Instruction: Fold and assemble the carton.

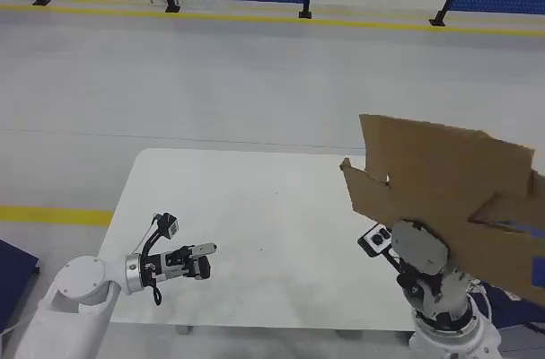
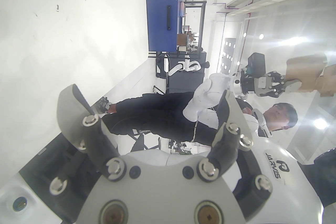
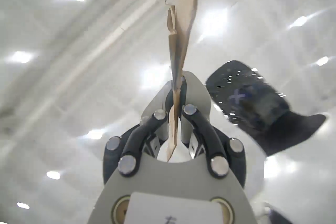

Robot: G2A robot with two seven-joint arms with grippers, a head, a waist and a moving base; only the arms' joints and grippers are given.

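Right wrist view: right gripper (image 3: pixel 177 93) pinches the edge of the flat carton (image 3: pixel 185 12); left gripper (image 2: pixel 148 93), spread, well apart, likely must grasp it next

A white table (image 1: pixel 272 215) stands beside a yellow floor line (image 1: pixel 48 215).

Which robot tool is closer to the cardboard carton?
Right. The right tool is clamped on the carton. The left tool is open, far across the table.
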